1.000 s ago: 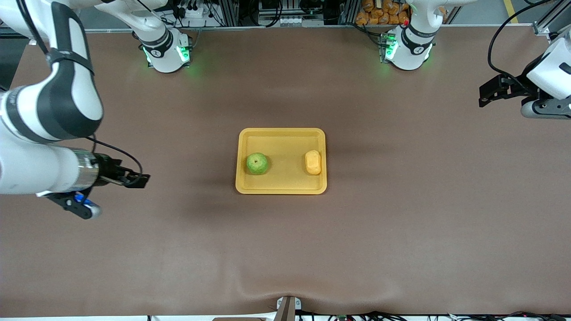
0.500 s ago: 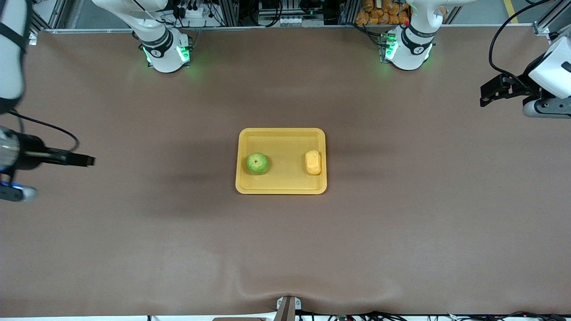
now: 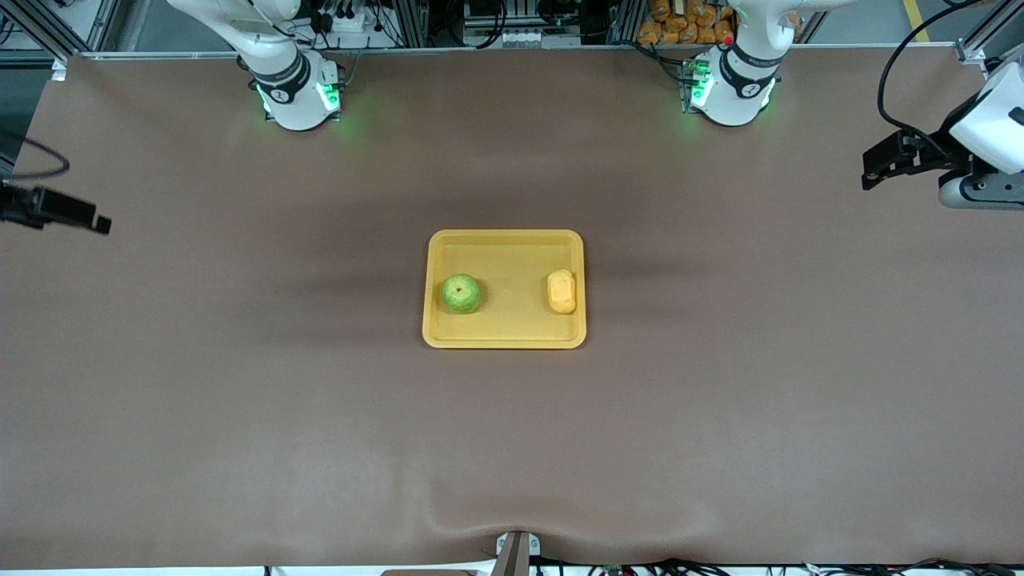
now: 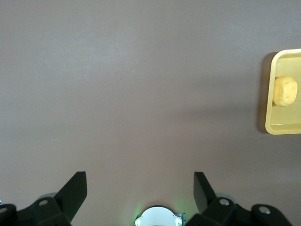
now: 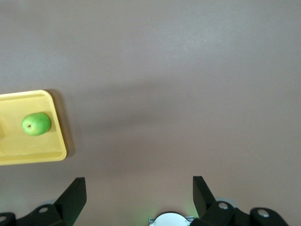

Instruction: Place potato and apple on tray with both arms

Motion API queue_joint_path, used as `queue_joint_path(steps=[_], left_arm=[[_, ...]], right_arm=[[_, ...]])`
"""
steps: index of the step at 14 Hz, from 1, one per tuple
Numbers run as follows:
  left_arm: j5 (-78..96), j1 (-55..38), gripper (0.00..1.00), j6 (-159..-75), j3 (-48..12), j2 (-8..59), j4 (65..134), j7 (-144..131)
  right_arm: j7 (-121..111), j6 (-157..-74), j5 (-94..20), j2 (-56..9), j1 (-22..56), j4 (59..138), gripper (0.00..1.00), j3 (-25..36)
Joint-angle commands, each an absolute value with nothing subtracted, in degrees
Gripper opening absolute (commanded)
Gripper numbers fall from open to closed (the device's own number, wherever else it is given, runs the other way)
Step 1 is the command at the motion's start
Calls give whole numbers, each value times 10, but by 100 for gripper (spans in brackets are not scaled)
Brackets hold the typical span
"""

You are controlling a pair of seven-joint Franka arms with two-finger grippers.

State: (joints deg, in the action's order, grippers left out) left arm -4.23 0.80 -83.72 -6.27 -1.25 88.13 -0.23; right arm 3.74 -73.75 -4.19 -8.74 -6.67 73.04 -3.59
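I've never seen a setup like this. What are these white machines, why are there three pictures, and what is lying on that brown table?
They are two white jointed robot arms bolted along one edge of the brown table. The big picture looks down from a high camera facing them; the two small ones come from cameras on each arm's wrist, looking past its black fingers.

In the middle lies a shallow rectangular yellow-orange plastic tray. On it sit a small round green apple, toward the right arm's end, and a small oblong yellow-orange potato, toward the left arm's end.

Both arms are pulled out to the table's ends. The left gripper and the right gripper are open and hold nothing.
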Motion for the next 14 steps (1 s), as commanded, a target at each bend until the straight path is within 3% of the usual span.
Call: queue_joint_path(steps=[1, 4, 11, 14], left_arm=[[-29, 10, 100, -825, -61, -26, 885, -3], [-29, 10, 100, -826, -61, -27, 884, -3], [-29, 10, 100, -826, -59, -20, 875, 2], [-29, 10, 100, -825, -59, -20, 874, 3]], right_arm=[[39, -752, -20, -17, -16, 809, 100, -40], [40, -738, 11, -4, 26, 810, 100, -40], [29, -800, -8, 64, -12, 918, 100, -33], [-12, -800, -2, 60, -11, 905, 100, -34]])
